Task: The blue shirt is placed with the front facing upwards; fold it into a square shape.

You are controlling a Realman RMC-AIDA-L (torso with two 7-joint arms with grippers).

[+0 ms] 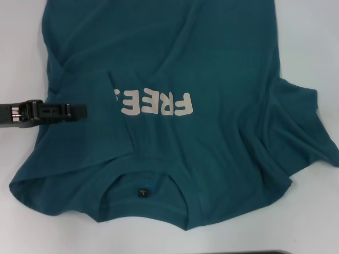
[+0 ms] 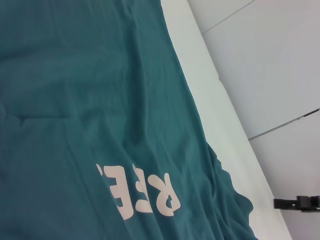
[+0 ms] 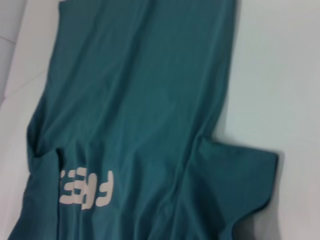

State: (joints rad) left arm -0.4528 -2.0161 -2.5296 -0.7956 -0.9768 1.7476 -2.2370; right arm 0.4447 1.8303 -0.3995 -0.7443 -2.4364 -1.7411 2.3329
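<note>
The blue shirt [image 1: 212, 69] lies flat on the white table [image 1: 312, 42], collar and black neck tag [image 1: 142, 192] toward me. Its left side is folded inward as a flap [image 1: 79, 143] that covers the end of the off-white "FREE" lettering [image 1: 159, 104]. The right sleeve [image 1: 302, 127] is spread out flat. My left gripper [image 1: 82, 110] reaches in from the left, just above the flap's upper part. The left wrist view shows the shirt [image 2: 75, 100] and the lettering [image 2: 142, 192], and so does the right wrist view: shirt [image 3: 140, 100], lettering [image 3: 85, 189]. My right gripper shows at the right edge of the left wrist view.
Bare white table [image 3: 280, 75] borders the shirt on both sides. The table's far edge [image 2: 200, 75] runs beside the shirt in the left wrist view, with floor beyond it and the tip of my right gripper there.
</note>
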